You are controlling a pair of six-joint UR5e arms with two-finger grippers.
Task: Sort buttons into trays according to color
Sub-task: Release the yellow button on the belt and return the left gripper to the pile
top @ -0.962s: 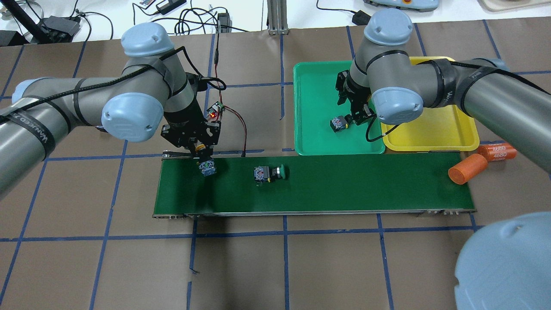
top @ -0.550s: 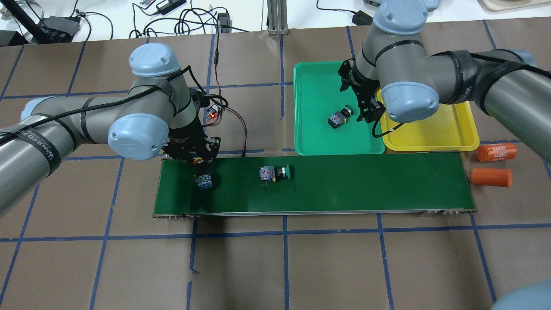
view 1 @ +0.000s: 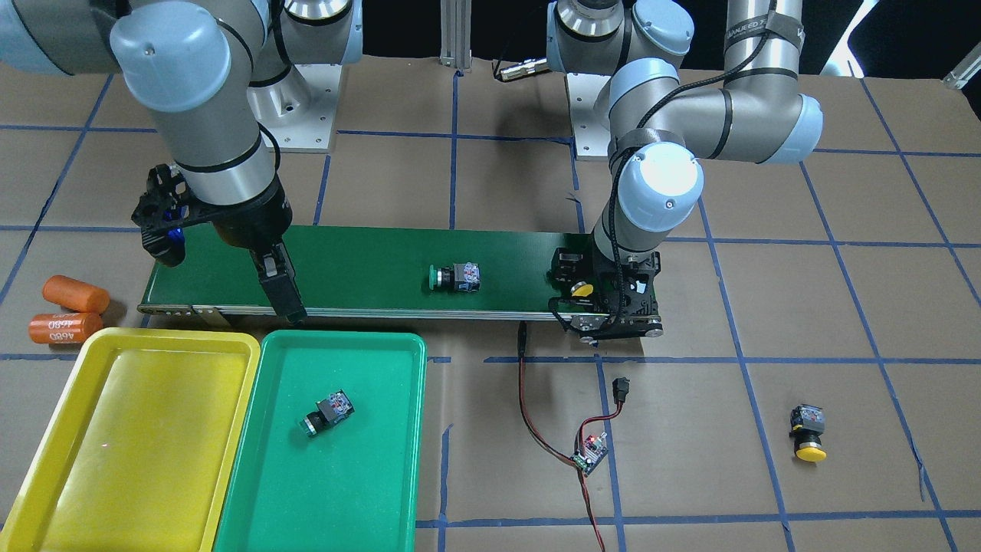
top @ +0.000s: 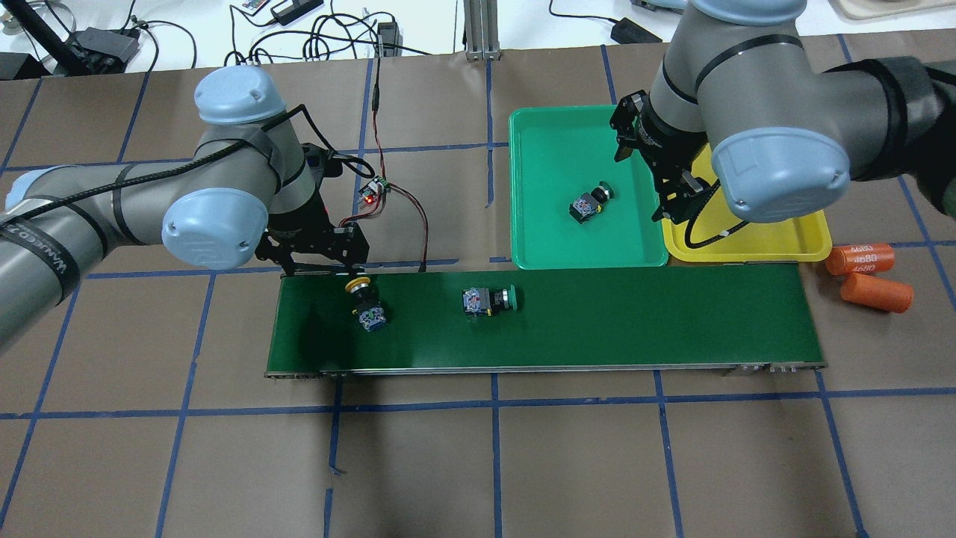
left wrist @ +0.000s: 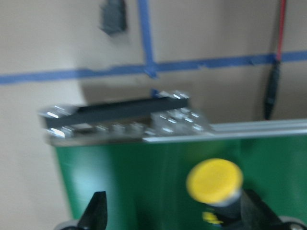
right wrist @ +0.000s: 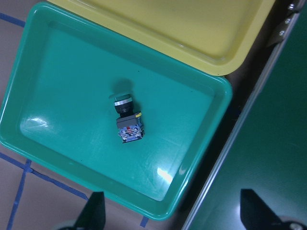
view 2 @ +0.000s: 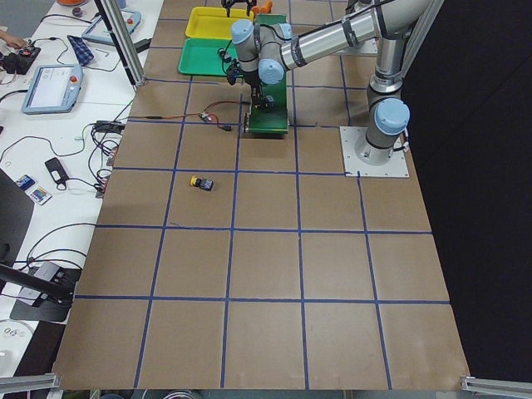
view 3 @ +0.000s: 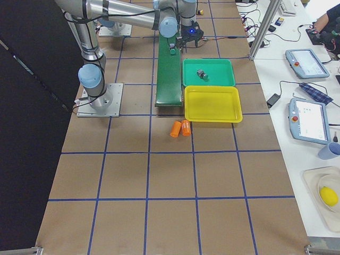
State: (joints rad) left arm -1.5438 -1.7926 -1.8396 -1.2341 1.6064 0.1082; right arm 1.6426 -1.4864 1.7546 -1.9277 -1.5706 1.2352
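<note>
A table covered in matte brown paper (top: pixel 523 463) with a blue tape grid carries a long dark-green conveyor belt (top: pixel 635 314). The left gripper (left wrist: pixel 176 211) hangs over the belt's left end in the overhead view, fingers spread wide. Its wrist view shows a blocky black push-button with a glossy yellow mushroom cap (top: pixel 366 300) low between them, close to the right-hand finger; whether they touch I cannot tell. The right gripper (right wrist: pixel 173 211), equally wide apart and empty, hangs at upper right of the overhead view, over the border between the smooth, round-cornered green plastic tray (top: pixel 553 239) and the yellow plastic tray (top: pixel 777 239). One green-capped button (top: pixel 588 204) lies on its side in the green tray, another green-capped button (top: pixel 489 300) mid-belt. The front-facing view shows what the overhead view does not: a second yellow-capped button (view 1: pixel 808 433) on bare paper at lower right, well apart from the belt.
</note>
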